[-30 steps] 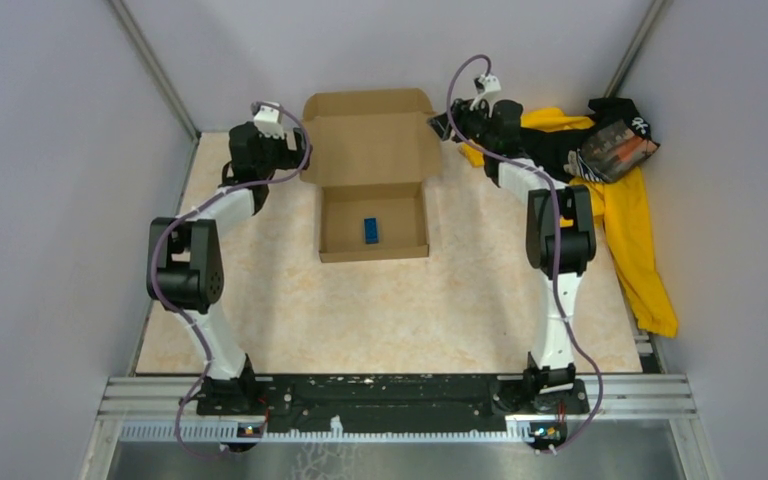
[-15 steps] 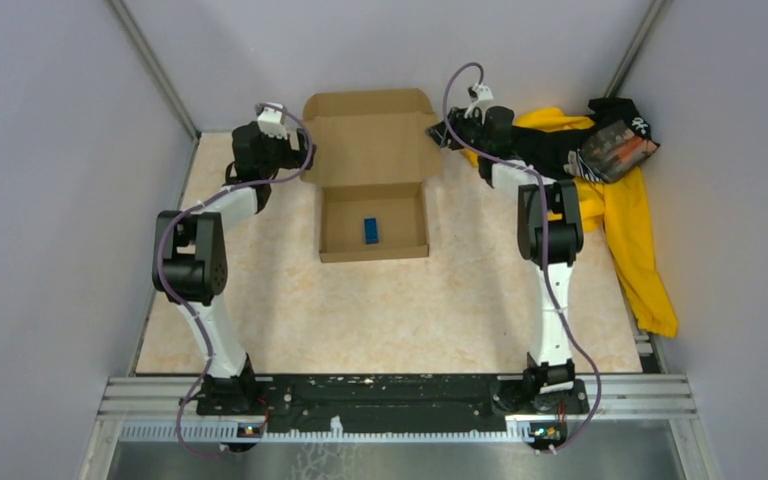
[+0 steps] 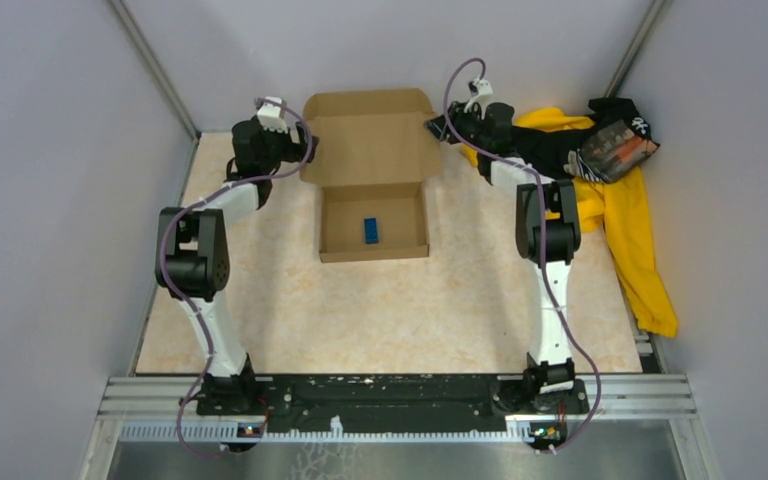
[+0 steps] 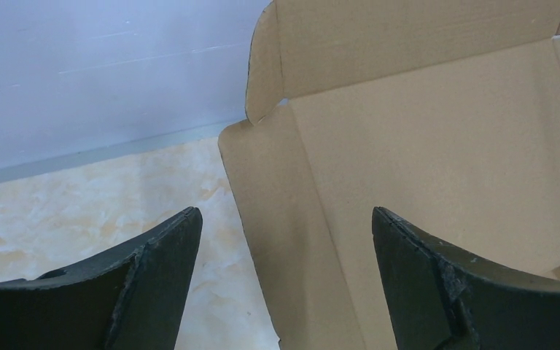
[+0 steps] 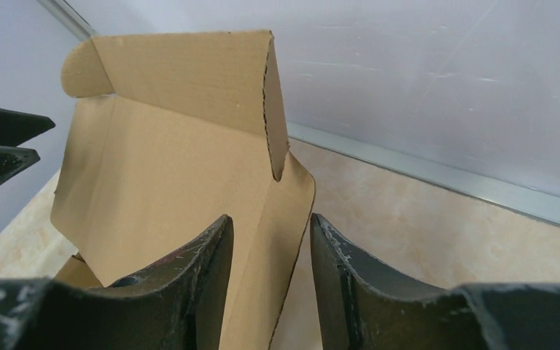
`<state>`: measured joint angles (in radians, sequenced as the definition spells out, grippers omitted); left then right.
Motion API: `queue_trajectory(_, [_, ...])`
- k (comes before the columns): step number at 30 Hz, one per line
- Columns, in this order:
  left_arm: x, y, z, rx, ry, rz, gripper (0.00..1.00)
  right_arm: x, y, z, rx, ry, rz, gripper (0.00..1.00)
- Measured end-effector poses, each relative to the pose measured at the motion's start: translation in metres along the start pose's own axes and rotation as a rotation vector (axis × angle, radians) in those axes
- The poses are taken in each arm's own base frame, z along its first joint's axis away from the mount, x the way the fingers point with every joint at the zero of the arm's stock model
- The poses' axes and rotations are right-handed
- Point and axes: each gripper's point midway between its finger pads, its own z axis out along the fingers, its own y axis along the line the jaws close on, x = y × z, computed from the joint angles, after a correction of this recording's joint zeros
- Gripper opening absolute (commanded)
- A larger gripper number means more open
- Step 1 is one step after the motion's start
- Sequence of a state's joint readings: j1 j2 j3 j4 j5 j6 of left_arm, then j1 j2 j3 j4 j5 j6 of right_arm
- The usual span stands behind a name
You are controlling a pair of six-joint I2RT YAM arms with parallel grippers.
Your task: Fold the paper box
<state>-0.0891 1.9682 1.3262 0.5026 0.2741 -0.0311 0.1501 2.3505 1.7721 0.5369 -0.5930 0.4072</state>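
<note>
We've got the paper box [image 3: 370,150] at the back of the surface [image 3: 380,310], a block [image 3: 371,230] inside it, cloth pile [image 3: 632,225] to its right.

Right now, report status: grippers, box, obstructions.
Left gripper open, astride lid's left edge. Right gripper open, narrower, astride lid's right flap. Paper box lid open, blue block inside. Cloth pile off right, clear of lid.

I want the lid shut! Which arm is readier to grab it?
Right, probably: the right gripper straddles a flap of the plain brown cardboard box, jaws narrow; the left gripper gapes wide.
</note>
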Motion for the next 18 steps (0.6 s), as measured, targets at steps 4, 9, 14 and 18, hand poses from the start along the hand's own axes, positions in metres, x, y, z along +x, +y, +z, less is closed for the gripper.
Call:
queue_trajectory(4, [0.001, 0.000, 0.005, 0.009, -0.005, -0.003, 0.73, -0.007, 0.004, 0.002, -0.015, -0.011, -0.002, 0.31])
queue_trajectory(9, [0.011, -0.002, 0.012, 0.028, 0.010, -0.014, 0.57, -0.010, 0.006, 0.003, -0.025, -0.015, -0.002, 0.24])
queue_trajectory(14, [0.013, -0.003, 0.012, 0.038, 0.017, -0.025, 0.51, -0.010, 0.006, 0.003, -0.029, -0.017, -0.005, 0.21])
queue_trajectory(18, [0.013, -0.005, 0.012, 0.043, 0.018, -0.028, 0.47, 0.001, 0.003, 0.000, -0.024, -0.007, 0.002, 0.18])
